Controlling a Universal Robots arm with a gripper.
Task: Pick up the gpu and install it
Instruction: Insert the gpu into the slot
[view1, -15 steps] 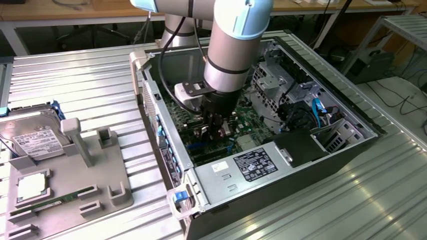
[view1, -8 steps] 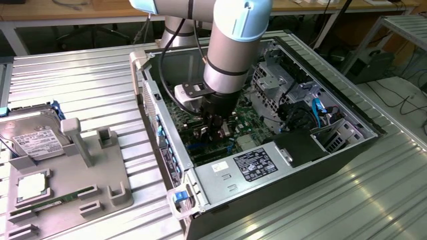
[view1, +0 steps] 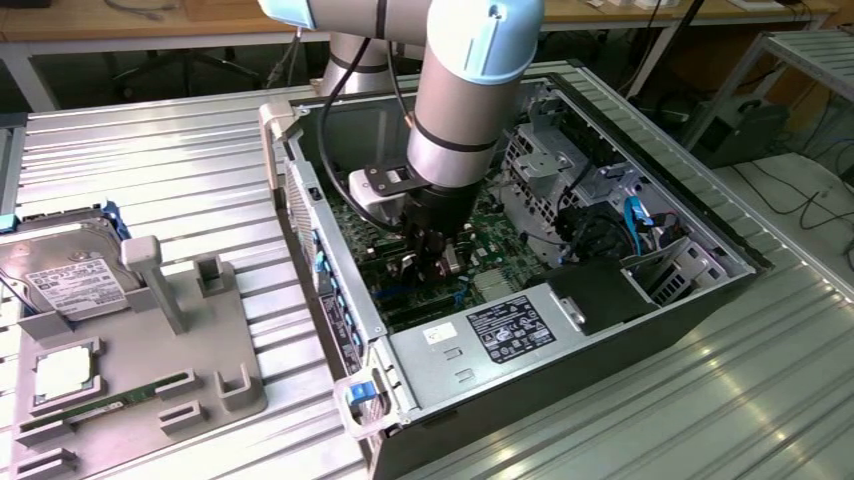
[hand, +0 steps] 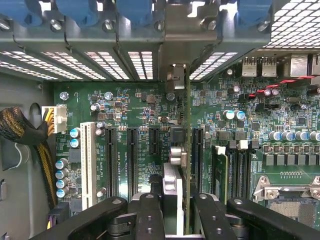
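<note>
The gpu (hand: 188, 150) appears edge-on in the wrist view, a thin card standing upright over the green motherboard (hand: 130, 105). Its far end reaches the metal rear slot wall (hand: 177, 45) of the case. It stands between two black expansion slots (hand: 132, 160); whether it is seated in a slot I cannot tell. My gripper (hand: 172, 210) is shut on the card's near part, a black finger (hand: 150, 215) on each side. In the exterior view the gripper (view1: 434, 255) is down inside the open computer case (view1: 694, 290), with the gpu (view1: 451, 262) under it.
A white slot (hand: 89, 160), a braided cable bundle (hand: 25, 135) and the CPU socket (hand: 292, 200) surround the card. The power supply (view1: 507, 330) fills the case's near end. Outside on the exterior view's left, a grey fixture (view1: 147, 380) carries a hard drive (view1: 67, 280) and a memory stick (view1: 107, 408).
</note>
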